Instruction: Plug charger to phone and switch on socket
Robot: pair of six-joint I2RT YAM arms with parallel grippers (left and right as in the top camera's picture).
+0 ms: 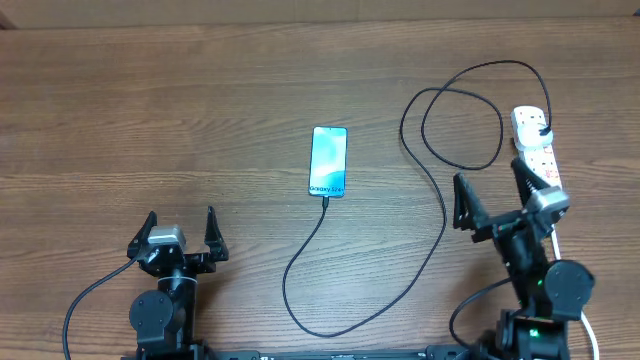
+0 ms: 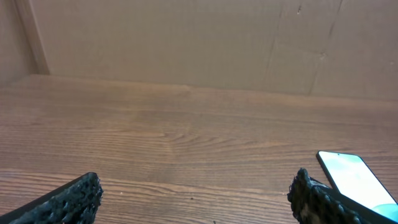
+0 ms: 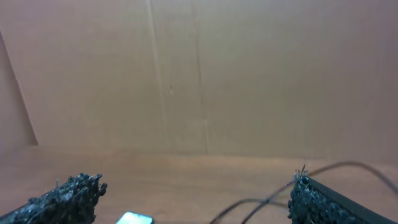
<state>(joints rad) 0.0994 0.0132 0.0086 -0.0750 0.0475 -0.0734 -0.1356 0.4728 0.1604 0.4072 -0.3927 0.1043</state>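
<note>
The phone lies flat mid-table with its cyan screen up. It also shows at the lower right of the left wrist view and at the bottom edge of the right wrist view. The charger, a thin black cable, runs from the phone's near edge, loops toward me, then curls up to a white plug on the socket, a white strip at the right. My left gripper stands open near the front left, holding nothing. My right gripper is open beside the socket, with the cable ahead of it.
Brown wooden table with a cardboard wall at the back. The socket's white cord trails off behind the right arm. The cable's loops lie between the phone and the socket.
</note>
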